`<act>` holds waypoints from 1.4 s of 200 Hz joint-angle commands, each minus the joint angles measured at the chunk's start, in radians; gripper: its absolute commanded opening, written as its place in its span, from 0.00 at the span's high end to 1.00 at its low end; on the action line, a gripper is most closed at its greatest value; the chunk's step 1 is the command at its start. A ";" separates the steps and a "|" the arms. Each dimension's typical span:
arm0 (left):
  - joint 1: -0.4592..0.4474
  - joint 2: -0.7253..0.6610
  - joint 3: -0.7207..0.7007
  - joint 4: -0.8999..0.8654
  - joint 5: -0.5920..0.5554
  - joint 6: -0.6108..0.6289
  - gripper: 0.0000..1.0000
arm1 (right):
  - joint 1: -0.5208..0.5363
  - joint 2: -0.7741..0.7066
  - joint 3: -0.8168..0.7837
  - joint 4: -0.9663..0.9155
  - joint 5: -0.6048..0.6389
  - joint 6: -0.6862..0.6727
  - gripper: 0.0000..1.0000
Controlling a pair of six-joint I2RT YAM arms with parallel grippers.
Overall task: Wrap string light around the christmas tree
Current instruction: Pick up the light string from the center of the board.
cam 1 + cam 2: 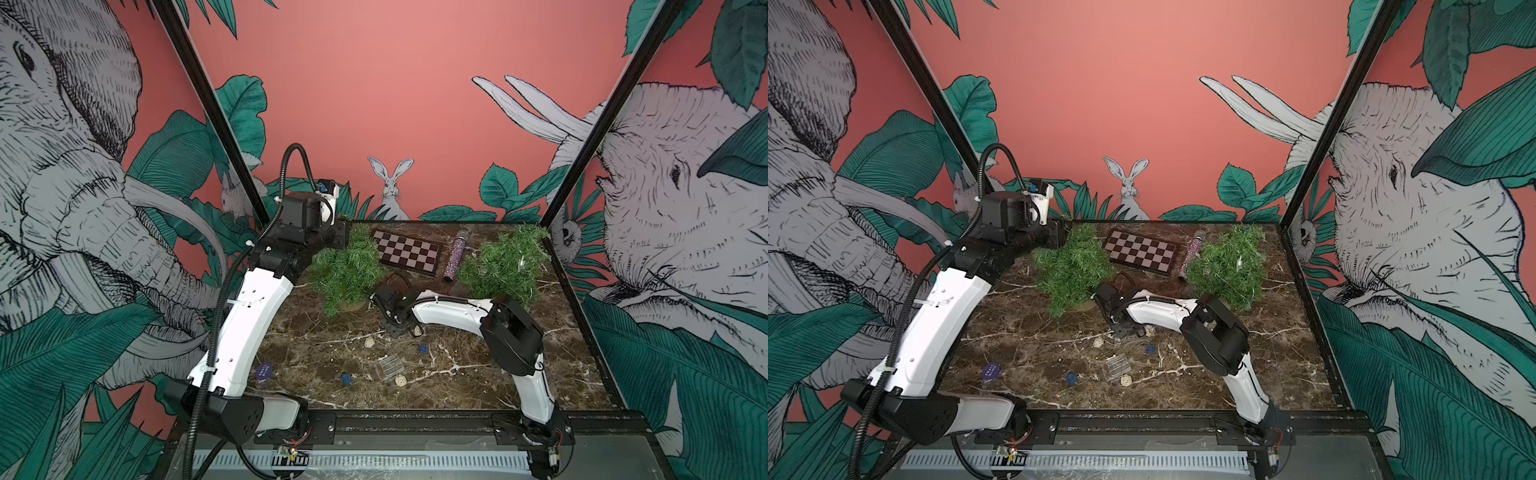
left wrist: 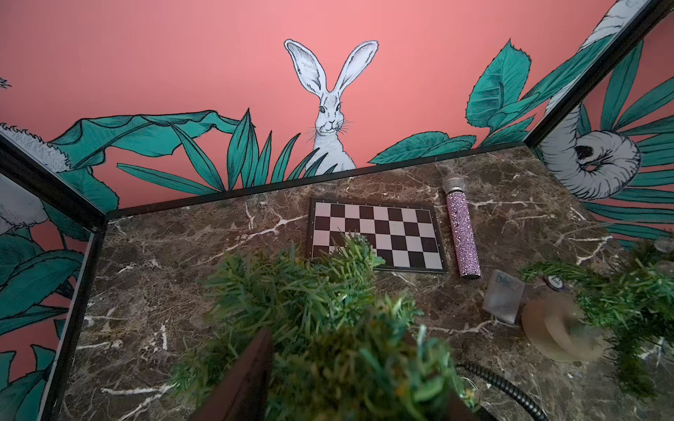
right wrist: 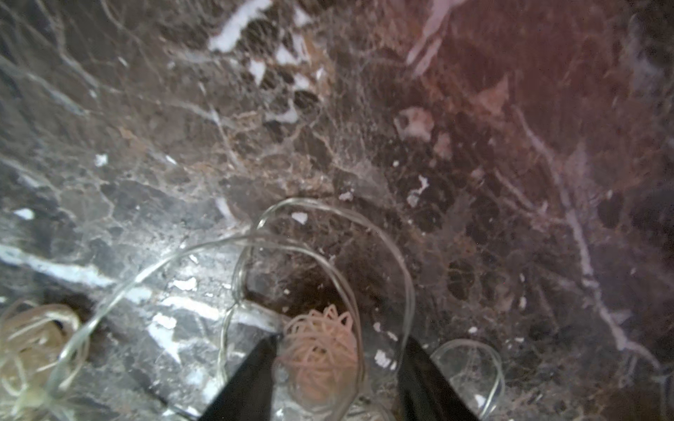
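Note:
Two small green christmas trees stand on the marble table, one at the back left (image 1: pixel 347 270) (image 1: pixel 1073 266) and one at the back right (image 1: pixel 505 266). My left gripper (image 1: pixel 343 235) (image 2: pixel 339 333) is at the top of the left tree, jaws apart, with its blurred needles (image 2: pixel 328 350) between them. The string light is a thin clear wire (image 3: pixel 328 255) with woven balls. My right gripper (image 1: pixel 409 330) (image 3: pixel 342 339) is low over the table, open. One ball (image 3: pixel 321 357) lies between its fingers and touches only one. Another ball (image 3: pixel 33 339) lies off to the side.
A chessboard (image 1: pixel 406 252) and a glitter microphone (image 1: pixel 455 257) lie at the back between the trees. Near the front lie a clear box (image 1: pixel 388 367), two more woven balls (image 1: pixel 369 342) (image 1: pixel 400 379), two small blue things (image 1: pixel 423 349) (image 1: pixel 345 378) and a purple chip (image 1: pixel 263 371).

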 commanded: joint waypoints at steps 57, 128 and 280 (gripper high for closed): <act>-0.002 -0.069 0.099 -0.126 -0.012 0.041 0.45 | -0.036 -0.269 -0.090 -0.014 0.059 -0.048 0.88; -0.002 -0.228 0.047 -0.403 0.084 0.151 0.44 | -0.046 -0.580 -0.004 -0.155 0.145 -0.122 0.96; -0.650 -0.330 -0.617 0.087 0.181 0.137 0.43 | -0.153 -0.562 0.536 -0.271 0.199 -0.300 0.97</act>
